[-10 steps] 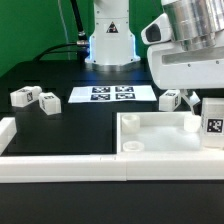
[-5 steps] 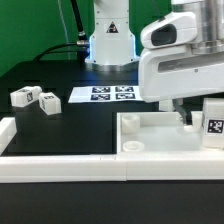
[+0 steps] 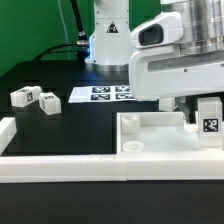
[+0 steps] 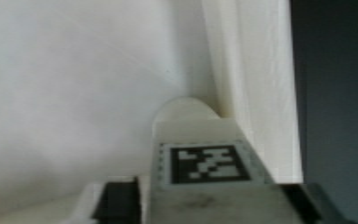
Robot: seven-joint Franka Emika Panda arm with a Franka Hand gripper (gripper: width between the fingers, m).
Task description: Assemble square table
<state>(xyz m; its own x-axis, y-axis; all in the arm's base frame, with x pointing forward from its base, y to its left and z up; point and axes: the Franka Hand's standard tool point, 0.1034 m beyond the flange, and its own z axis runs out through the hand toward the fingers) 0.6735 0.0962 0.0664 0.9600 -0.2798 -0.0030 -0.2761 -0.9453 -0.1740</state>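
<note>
**Ana:** Where is the robot's two-finger gripper (image 4: 208, 204)?

**Ben:** It straddles a short white block leg (image 3: 208, 120) bearing a black-and-white tag. The leg stands upright at the edge of the large flat white plastic square panel (image 3: 150, 141), on the exterior view's right. Whether the fingers pinch the leg or only flank it cannot be told.

**Ana:** Which step is that?

**Ben:** Probably taking hold of this leg in its corner socket. Three more tagged legs (image 3: 35, 99) lie loose near the marker board (image 3: 110, 94), two of them well apart from the panel.

**Ana:** And next?

**Ben:** It needs a firm, square grip, then the leg must be turned to screw it in.
</note>
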